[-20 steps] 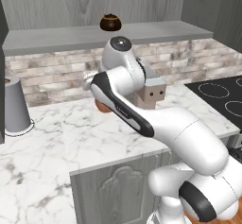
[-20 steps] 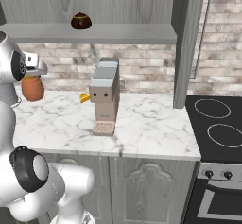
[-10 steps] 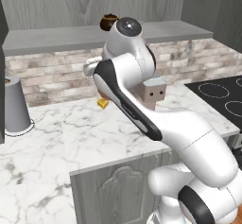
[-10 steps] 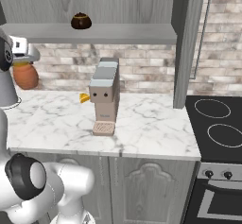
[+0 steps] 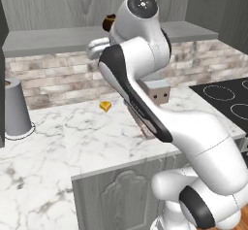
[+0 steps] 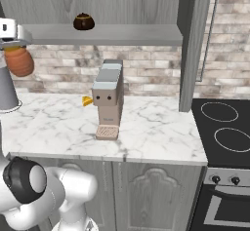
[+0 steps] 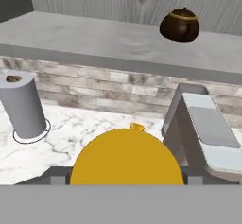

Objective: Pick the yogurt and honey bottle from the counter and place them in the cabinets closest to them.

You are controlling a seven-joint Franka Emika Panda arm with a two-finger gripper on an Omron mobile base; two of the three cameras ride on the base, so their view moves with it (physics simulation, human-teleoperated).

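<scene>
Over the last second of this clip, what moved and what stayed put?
The arm has lifted the honey bottle upward, from just above the counter to about shelf height at the left edge of the right base view. The tool kept its hold on the bottle throughout; nothing was let go. The dark brown pot, the yellow wedge, the grey appliance and the grey cylinder stayed where they were.
</scene>
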